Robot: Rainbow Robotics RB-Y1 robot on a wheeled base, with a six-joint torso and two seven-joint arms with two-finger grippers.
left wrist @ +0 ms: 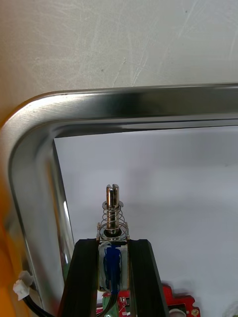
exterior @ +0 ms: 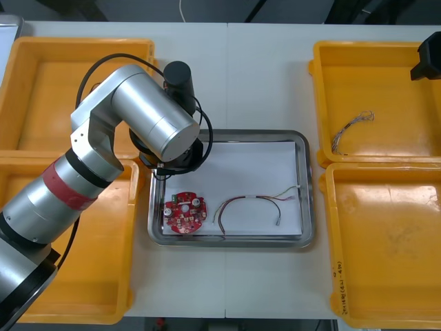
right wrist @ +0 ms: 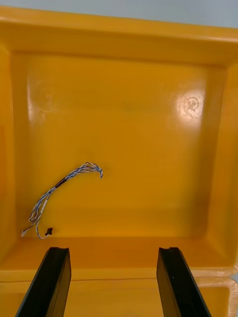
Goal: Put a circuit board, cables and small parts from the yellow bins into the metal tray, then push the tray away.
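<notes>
My left gripper [left wrist: 113, 246] is shut on a small metal part [left wrist: 113, 210], a sprung pin with a blue body, held just above the white inside of the metal tray [left wrist: 124, 105] near its far left corner. A round red circuit board [exterior: 185, 212] lies in the tray's near left part, and a red and yellow cable [exterior: 253, 203] lies to its right. My right gripper [right wrist: 111, 255] hangs open over the far right yellow bin [right wrist: 129, 119]. A twisted blue and white cable [right wrist: 63, 184] lies in that bin, ahead of the left finger.
The left arm's silver wrist [exterior: 151, 114] covers the tray's far left corner in the front view. Two yellow bins [exterior: 41, 89] flank the tray on the left and two [exterior: 386, 248] on the right. A white connector [left wrist: 22, 286] on a black lead lies by the tray's left rim.
</notes>
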